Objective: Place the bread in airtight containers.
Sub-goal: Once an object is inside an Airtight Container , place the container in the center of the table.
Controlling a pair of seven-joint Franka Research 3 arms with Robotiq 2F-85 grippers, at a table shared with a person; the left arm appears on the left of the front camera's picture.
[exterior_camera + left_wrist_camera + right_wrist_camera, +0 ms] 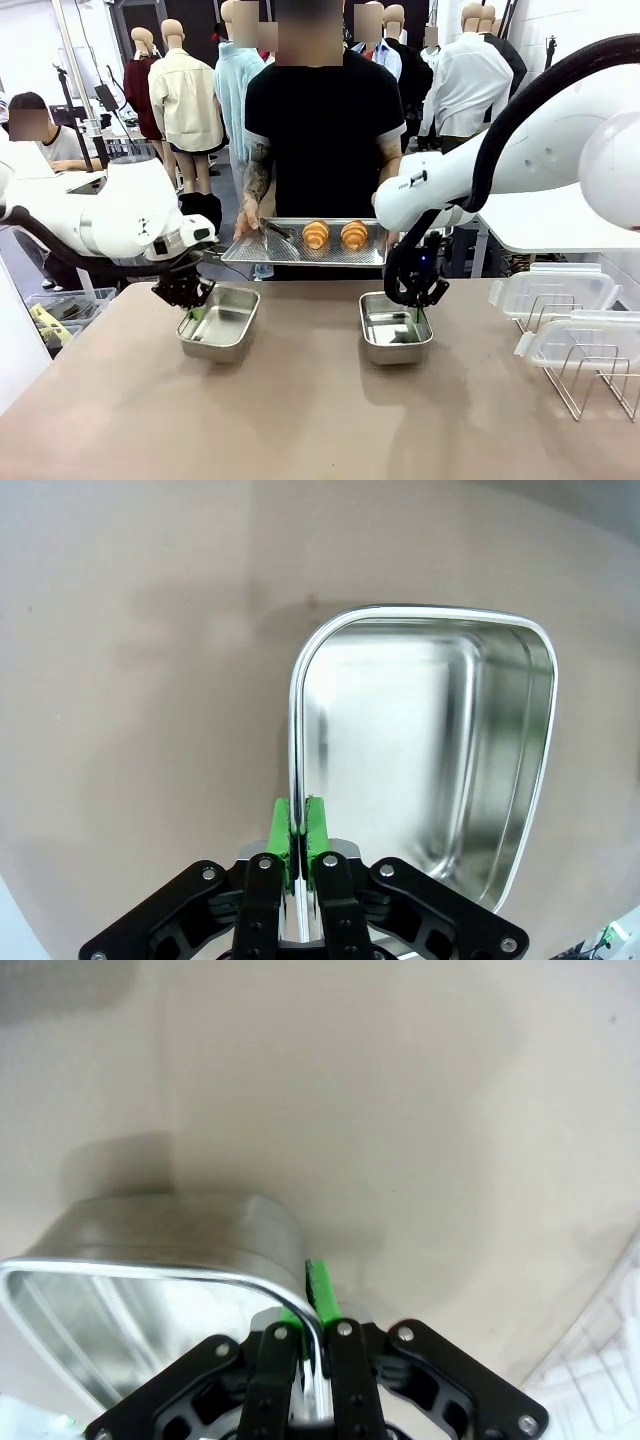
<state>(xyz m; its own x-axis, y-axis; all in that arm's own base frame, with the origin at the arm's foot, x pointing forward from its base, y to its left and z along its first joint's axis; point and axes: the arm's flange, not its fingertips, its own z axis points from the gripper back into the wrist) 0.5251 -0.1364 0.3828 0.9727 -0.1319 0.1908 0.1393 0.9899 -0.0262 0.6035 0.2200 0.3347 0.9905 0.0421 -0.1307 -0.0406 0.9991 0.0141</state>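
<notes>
Table lies nearest, brown and wide. Past its far edge a person holds the tray level. Well right of the tray, a wire rack carries two clear lids. The left tin, held just off the table, is below the tray's left end and the right tin below its right end. Left gripper is clenched on the left tin's rim. Right gripper is clenched on the right tin's rim by a corner. Both croissants lie side by side at the tray's middle.
</notes>
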